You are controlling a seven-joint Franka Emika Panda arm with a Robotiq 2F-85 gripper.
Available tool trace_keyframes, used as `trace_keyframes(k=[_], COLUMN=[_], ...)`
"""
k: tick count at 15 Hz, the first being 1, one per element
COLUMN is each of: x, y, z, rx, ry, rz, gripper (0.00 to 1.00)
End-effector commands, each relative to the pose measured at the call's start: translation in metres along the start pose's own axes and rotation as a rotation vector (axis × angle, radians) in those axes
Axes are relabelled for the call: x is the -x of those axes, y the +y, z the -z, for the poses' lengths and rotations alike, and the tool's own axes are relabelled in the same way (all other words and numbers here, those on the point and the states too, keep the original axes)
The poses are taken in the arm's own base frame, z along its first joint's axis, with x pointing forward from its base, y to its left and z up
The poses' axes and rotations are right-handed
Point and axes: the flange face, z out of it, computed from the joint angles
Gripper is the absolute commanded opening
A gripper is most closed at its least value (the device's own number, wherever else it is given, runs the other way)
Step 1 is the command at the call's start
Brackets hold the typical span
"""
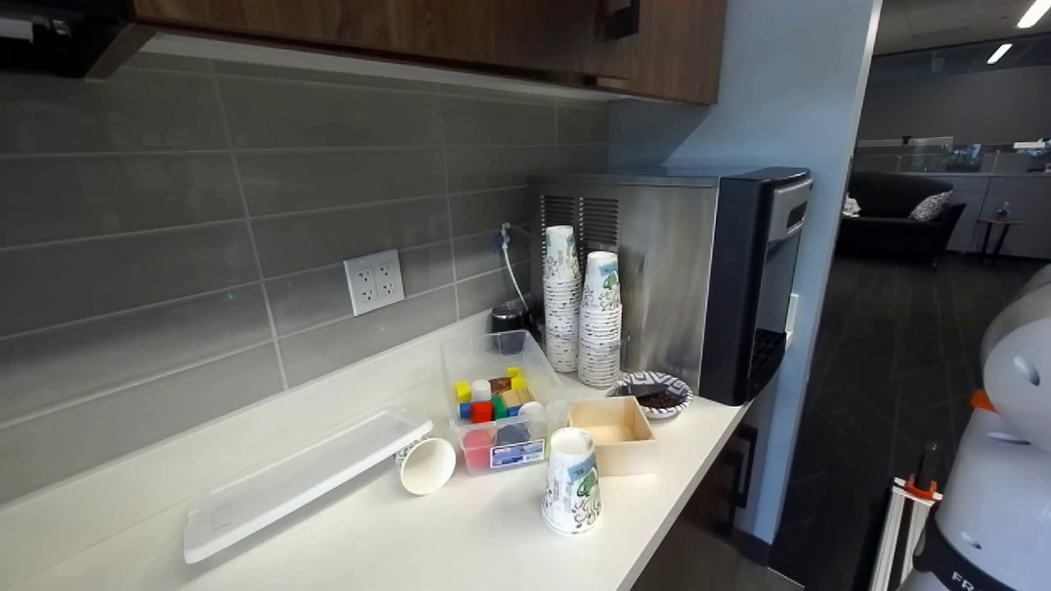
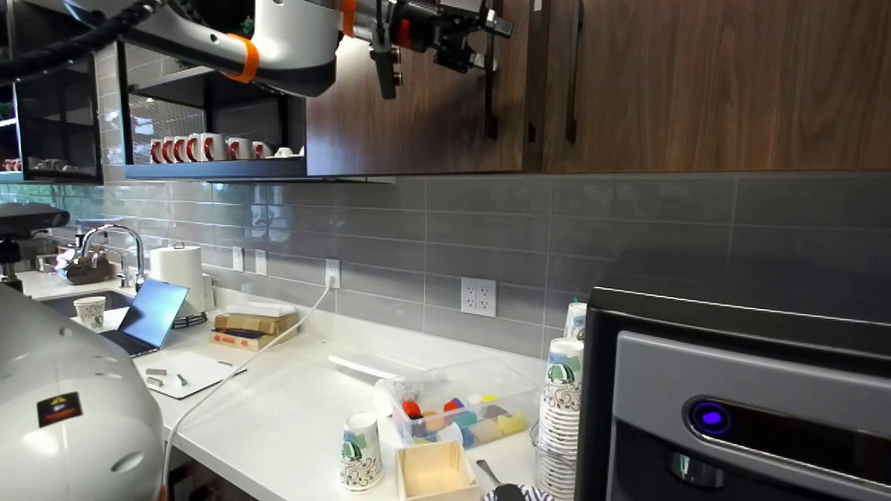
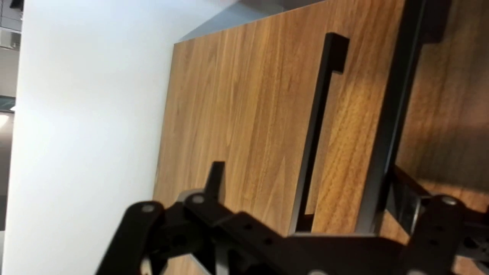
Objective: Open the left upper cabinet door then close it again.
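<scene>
Brown wood-grain left upper cabinet door (image 2: pixel 421 122); dark bar handle (image 2: pixel 490 104).

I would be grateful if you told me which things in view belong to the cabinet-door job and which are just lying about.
Belongs to the job:
left upper cabinet door
its dark bar handle
gripper

Just lying about:
paper cups
clear bin of coloured blocks
open wooden box
laptop
</scene>
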Motion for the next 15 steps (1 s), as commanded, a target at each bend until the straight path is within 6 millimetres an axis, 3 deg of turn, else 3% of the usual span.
trace_keyframes(k=[1, 8, 15], x=[0.018, 0.04, 0.064], y=[0.036, 0.06, 0.069], z=[0.02, 0.08, 0.133], rx=[0.094, 0.22, 0.314], ry=[-0.072, -0.164, -0.237], rz=[0.003, 0.009, 0.031], gripper=[1.0, 1.0, 1.0])
